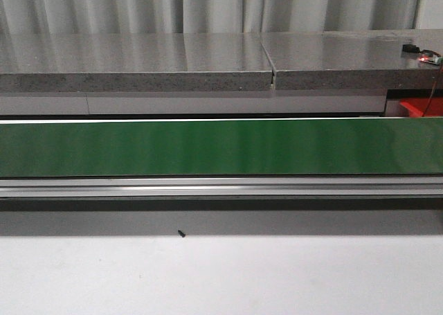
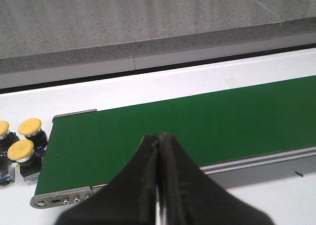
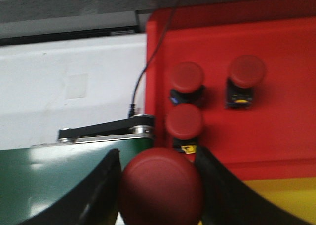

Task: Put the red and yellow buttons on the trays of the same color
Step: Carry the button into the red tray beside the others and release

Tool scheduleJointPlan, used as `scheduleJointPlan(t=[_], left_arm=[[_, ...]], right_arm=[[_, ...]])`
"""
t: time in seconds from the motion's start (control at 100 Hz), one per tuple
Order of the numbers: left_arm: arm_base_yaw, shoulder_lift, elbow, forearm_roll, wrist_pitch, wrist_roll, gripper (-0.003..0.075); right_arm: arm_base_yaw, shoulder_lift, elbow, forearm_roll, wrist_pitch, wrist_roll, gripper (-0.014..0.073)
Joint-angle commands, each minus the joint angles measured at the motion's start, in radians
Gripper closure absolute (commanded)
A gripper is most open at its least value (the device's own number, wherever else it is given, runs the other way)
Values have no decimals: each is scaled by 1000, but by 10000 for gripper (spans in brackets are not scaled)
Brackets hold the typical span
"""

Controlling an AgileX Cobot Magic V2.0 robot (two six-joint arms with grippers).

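My right gripper (image 3: 160, 185) is shut on a red button (image 3: 160, 188), held over the end of the green belt (image 3: 59, 180) at the edge of the red tray (image 3: 286, 131). Three red buttons (image 3: 186, 77) (image 3: 247, 72) (image 3: 184, 122) stand in that tray. A yellow tray's edge (image 3: 286, 198) shows beside it. My left gripper (image 2: 159, 138) is shut and empty above the green belt (image 2: 197, 126). Three yellow buttons (image 2: 29, 127) (image 2: 19, 150) (image 2: 3, 128) stand on the white table past the belt's end. In the front view only a corner of the red tray (image 1: 421, 107) shows; neither gripper does.
The green conveyor belt (image 1: 221, 147) with its aluminium rail (image 1: 221, 187) runs across the table. A grey stone ledge (image 1: 208, 62) lies behind it. A black cable (image 3: 140, 84) hangs by the red tray's side. A small black speck (image 1: 181, 234) lies on the white table.
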State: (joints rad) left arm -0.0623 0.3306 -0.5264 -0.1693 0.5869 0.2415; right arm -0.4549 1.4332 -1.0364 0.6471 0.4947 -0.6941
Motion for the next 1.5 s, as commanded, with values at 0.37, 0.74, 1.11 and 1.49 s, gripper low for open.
scheduleJointPlan(t=[0.37, 0.74, 1.11, 1.49], left_arm=[[-8, 8, -26, -12, -69, -10, 739], [-8, 8, -26, -12, -69, -10, 739], [-8, 8, -26, -12, -69, -10, 739], [-8, 8, -26, -12, -69, -10, 739]], right_arm=[[-137, 81, -87, 146, -33, 1, 527], [-137, 244, -238, 153, -10, 1, 527], [-137, 416, -353, 190, 28, 1, 527], [-135, 492, -379, 197, 61, 1, 522]])
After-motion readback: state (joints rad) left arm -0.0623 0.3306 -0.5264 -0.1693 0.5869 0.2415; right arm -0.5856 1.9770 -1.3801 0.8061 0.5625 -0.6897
